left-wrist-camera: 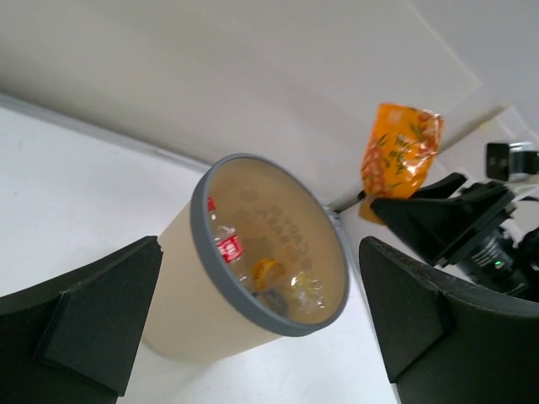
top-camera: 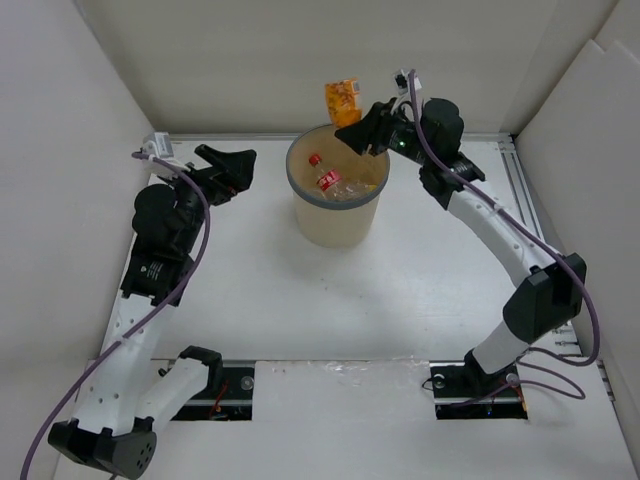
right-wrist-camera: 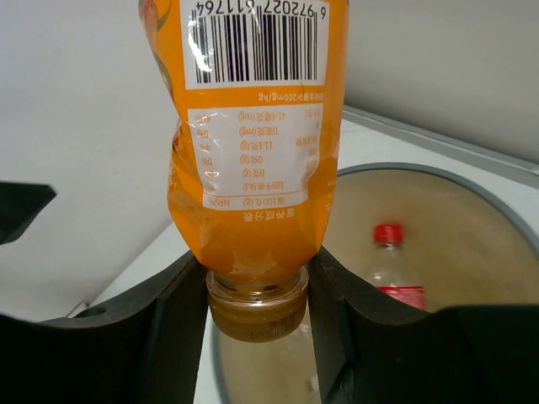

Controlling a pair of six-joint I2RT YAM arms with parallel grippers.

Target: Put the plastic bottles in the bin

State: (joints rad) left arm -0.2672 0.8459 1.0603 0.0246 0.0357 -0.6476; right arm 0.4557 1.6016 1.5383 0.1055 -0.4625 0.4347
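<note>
**Last bottle in hand, drop not yet made**

The table (top-camera: pixel 300 300) carries one thing of the task, the bin (top-camera: pixel 335 225). It stands upright near the far edge, between the two arms. From the overhead view, no bottle lies anywhere outside it, so the gathering looks all but finished.

The left gripper (top-camera: pixel 232 170) hangs to the left of the bin, well apart from it. Its jaws are spread wide with nothing between them. Its part seems over unless something has rolled out of sight.

The right gripper (top-camera: pixel 358 128) is raised by the bin's far rim and loosening its hold on the orange bottle (top-camera: pixel 343 100). Its jaws are at the neck just above the cap (right-wrist-camera: pixel 257 311), and the body juts out beyond the fingers. This is the one bottle not yet in. Whether it hangs squarely over the opening or just behind the rim cannot be told, since the overhead view places it past the far edge while the wrist view shows the bin's mouth directly beyond it.

Inside the bin lies a red-capped bottle (top-camera: pixel 322 178) with a red label. Beside it is a jumble of clear bottles (top-camera: pixel 355 188), too tangled to count.

What is left, by my reckoning, is to finish letting go of the orange bottle.
</note>
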